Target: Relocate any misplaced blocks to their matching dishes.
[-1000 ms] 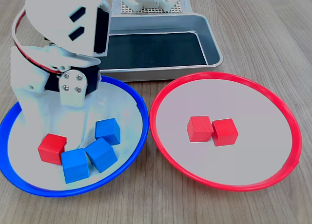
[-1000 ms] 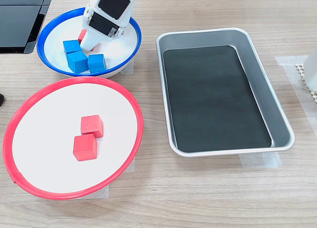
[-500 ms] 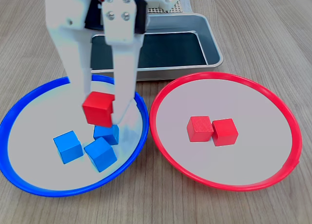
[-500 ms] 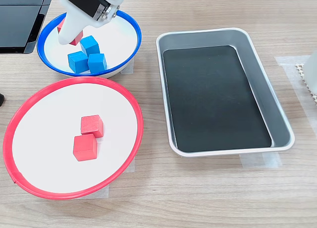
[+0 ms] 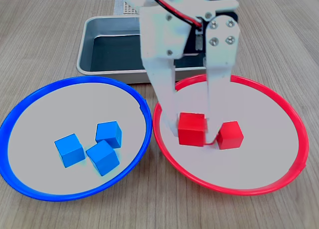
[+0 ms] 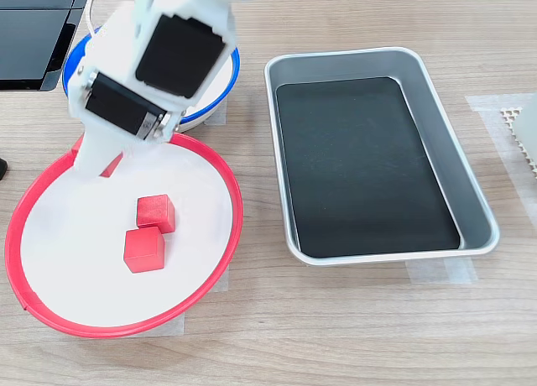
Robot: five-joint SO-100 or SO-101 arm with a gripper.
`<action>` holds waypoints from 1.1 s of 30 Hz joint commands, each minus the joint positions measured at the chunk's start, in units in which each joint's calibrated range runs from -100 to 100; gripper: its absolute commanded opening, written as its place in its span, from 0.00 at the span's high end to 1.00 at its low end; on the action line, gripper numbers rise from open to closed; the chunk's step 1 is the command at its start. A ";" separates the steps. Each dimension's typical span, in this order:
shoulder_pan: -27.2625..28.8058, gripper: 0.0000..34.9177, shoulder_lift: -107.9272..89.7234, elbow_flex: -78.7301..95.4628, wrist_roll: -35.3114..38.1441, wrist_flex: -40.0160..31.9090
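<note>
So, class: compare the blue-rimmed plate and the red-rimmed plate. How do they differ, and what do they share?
The blue-rimmed plate holds three blue blocks; the red-rimmed plate shows only red ones. The gripper, shut on a red block, hangs over the red-rimmed plate; nothing hangs over the blue-rimmed one. Both are round, shallow and pale-centred.

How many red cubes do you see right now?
3. One red cube is held in the gripper over the red-rimmed plate; two more lie on that plate, as the second exterior view shows.

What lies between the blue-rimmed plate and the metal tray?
Only bare wooden tabletop separates the blue-rimmed plate from the metal tray, shown in the first exterior view.
</note>
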 commanded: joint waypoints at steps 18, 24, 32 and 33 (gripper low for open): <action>-4.20 0.91 9.78 -7.64 -1.42 -0.14; -4.58 0.73 9.95 -7.91 -1.17 2.33; -3.92 0.62 4.40 -7.09 -1.27 3.90; -3.73 0.62 2.95 -6.55 -1.22 3.74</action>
